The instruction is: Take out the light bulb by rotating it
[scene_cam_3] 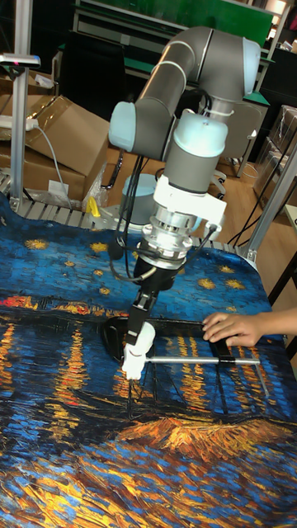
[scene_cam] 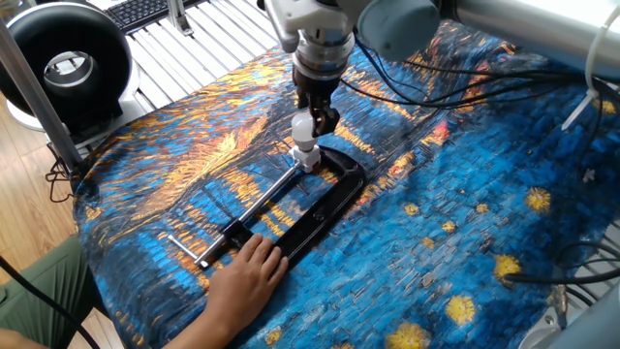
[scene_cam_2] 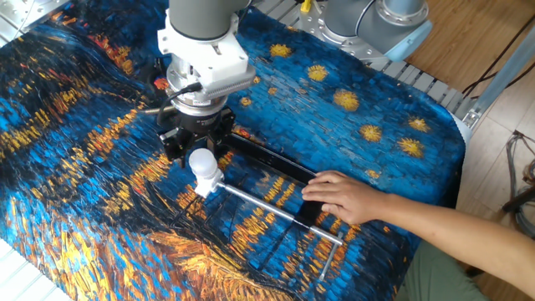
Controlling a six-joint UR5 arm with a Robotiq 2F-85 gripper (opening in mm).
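The light bulb (scene_cam: 303,128) (scene_cam_2: 201,160) (scene_cam_3: 142,334), a small white globe, stands slightly tilted in its white socket (scene_cam: 307,157) (scene_cam_2: 209,182) (scene_cam_3: 132,363). The socket sits at the end of a black clamp (scene_cam: 325,208) (scene_cam_2: 267,159) with a silver screw bar (scene_cam: 262,204) (scene_cam_2: 267,205). My gripper (scene_cam: 312,116) (scene_cam_2: 199,147) (scene_cam_3: 144,318) comes down from above, its dark fingertips opening at the top of the globe. Most of the globe shows below them. A person's hand (scene_cam: 247,279) (scene_cam_2: 347,196) (scene_cam_3: 235,327) presses on the clamp's other end.
A blue and orange painted cloth (scene_cam: 465,242) covers the table. A black round fan (scene_cam: 68,63) stands at the far left corner. Black cables (scene_cam: 455,87) trail across the cloth behind the arm. Cardboard boxes (scene_cam_3: 58,132) stand beyond the table.
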